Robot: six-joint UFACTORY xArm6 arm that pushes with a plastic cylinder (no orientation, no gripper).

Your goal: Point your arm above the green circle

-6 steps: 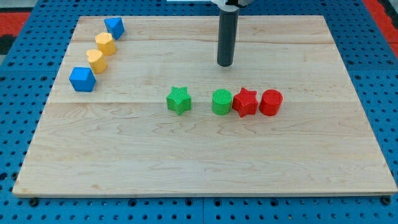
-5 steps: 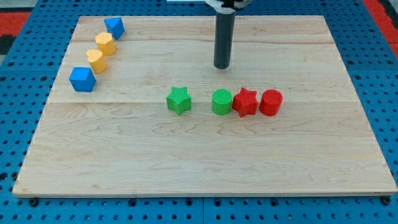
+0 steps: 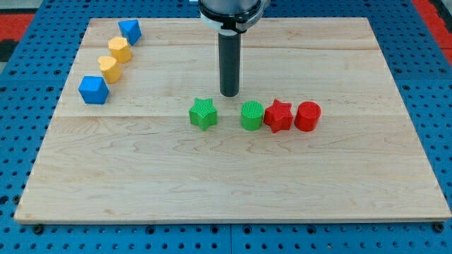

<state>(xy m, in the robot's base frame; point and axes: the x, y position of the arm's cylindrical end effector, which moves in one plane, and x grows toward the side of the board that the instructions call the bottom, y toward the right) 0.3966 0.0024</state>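
The green circle (image 3: 252, 116) stands near the middle of the wooden board (image 3: 212, 183), in a row with a green star (image 3: 203, 113) to its left and a red star (image 3: 278, 116) and a red circle (image 3: 307, 116) to its right. My tip (image 3: 229, 94) is just above and to the left of the green circle, between it and the green star, touching neither.
At the view's top left lie a blue block (image 3: 130, 30), two yellow blocks (image 3: 119, 49) (image 3: 108, 68) and a blue cube (image 3: 93, 89) in a slanted line. The blue pegboard (image 3: 438, 85) surrounds the board.
My tip has moved toward the camera and to the left, from well behind the green circle to a spot close to its upper left. The blocks have not moved.
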